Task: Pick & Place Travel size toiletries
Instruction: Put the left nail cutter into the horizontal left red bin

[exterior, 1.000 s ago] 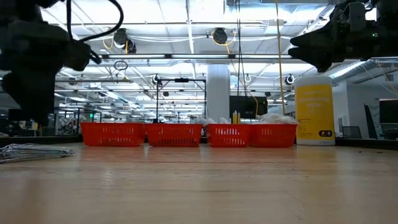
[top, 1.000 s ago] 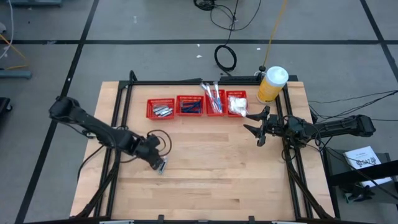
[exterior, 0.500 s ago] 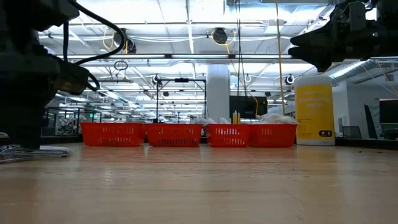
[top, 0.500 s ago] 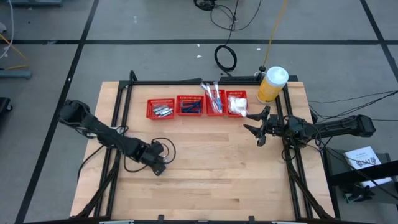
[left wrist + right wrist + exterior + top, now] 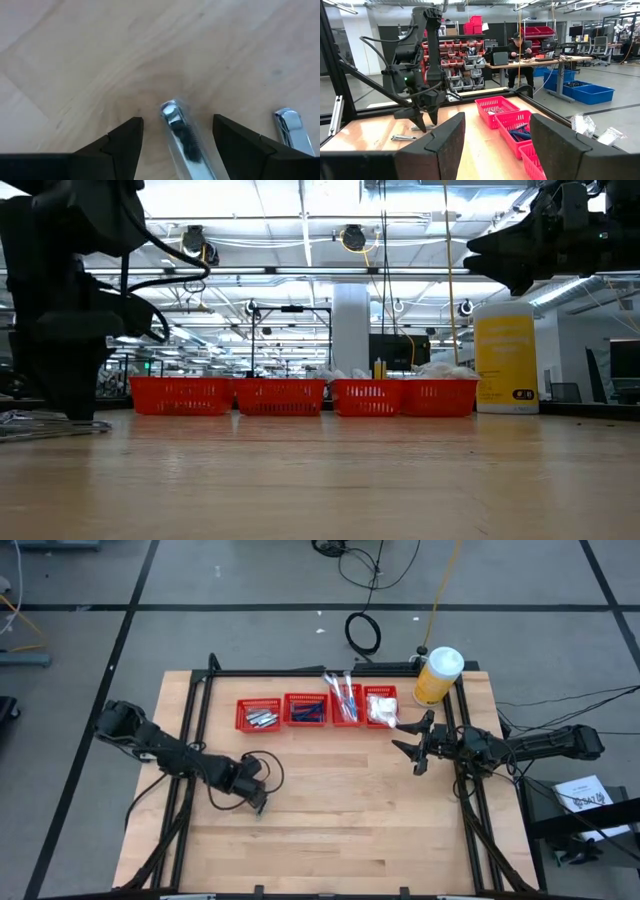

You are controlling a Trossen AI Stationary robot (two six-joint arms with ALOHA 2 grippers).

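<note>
My left gripper is open and low over the table's near left part, pointing down. Its fingers stand on either side of a short silvery-grey tube that lies flat on the wood, without touching it. A second silvery tube lies beside it. In the high view the left gripper hides all but a bit of the tubes. In the low view they show as a silvery streak at the left arm's foot. My right gripper hangs open above the table, right of the baskets.
Four red mesh baskets stand in a row at the far side, holding silvery tubes, dark-blue sticks, white-teal sticks and white packets. A yellow white-capped bottle stands at the far right. A black frame rims the table. Bare wood spans the middle.
My left gripper has come down onto the spot where the silvery tubes lie, and its arm has swung a little toward the table's right. It now stands at table height over them. The tubes have stayed in place.
</note>
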